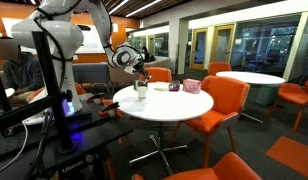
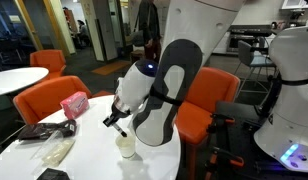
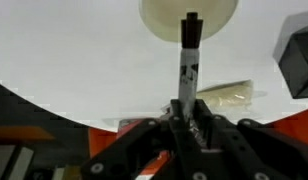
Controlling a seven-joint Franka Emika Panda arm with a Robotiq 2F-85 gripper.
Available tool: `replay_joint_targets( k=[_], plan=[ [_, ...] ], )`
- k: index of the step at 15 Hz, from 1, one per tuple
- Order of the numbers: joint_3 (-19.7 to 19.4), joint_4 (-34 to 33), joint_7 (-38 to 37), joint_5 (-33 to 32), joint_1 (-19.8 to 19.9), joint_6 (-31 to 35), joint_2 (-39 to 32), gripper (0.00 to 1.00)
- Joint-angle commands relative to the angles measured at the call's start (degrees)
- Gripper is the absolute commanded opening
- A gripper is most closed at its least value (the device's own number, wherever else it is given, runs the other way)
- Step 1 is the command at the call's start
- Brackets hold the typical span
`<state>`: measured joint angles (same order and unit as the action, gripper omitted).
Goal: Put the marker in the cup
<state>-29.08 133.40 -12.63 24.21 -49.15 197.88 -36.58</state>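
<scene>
My gripper [image 3: 187,108] is shut on the marker [image 3: 188,55], a thin stick with a dark tip and a grey-white body. In the wrist view the tip points at the pale cup [image 3: 189,12] at the top edge and overlaps its rim. In an exterior view the gripper [image 2: 118,122] hangs just above the small whitish cup [image 2: 126,146] on the white round table [image 2: 84,160]. In an exterior view the cup [image 1: 141,91] stands near the table's edge under the gripper [image 1: 140,74]; the marker can be seen there.
A pink box [image 2: 73,103] and a dark flat object [image 2: 44,130] lie on the table, with a pale wrapper [image 3: 227,94] and a dark object [image 2: 52,175] near the edge. Orange chairs [image 1: 222,100] ring the table. A second white table [image 1: 249,77] stands behind.
</scene>
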Motion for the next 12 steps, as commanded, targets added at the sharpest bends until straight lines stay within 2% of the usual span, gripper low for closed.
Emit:
replay_joint_targets(
  k=[1, 7, 8, 9, 12],
  plan=[
    [1.2, 1.0, 2.7, 2.0, 0.8, 0.0, 0.4, 0.05],
    [1.8, 1.2, 2.6, 1.9, 1.5, 0.0, -0.5, 0.05],
    [1.9, 1.2, 2.5, 2.0, 1.5, 0.0, -0.5, 0.33],
    [2.3, 1.5, 2.5, 1.7, 1.8, 0.0, -0.3, 0.47],
    [3.4, 2.2, 2.6, 1.3, 2.4, 0.0, 0.4, 0.68]
  ],
)
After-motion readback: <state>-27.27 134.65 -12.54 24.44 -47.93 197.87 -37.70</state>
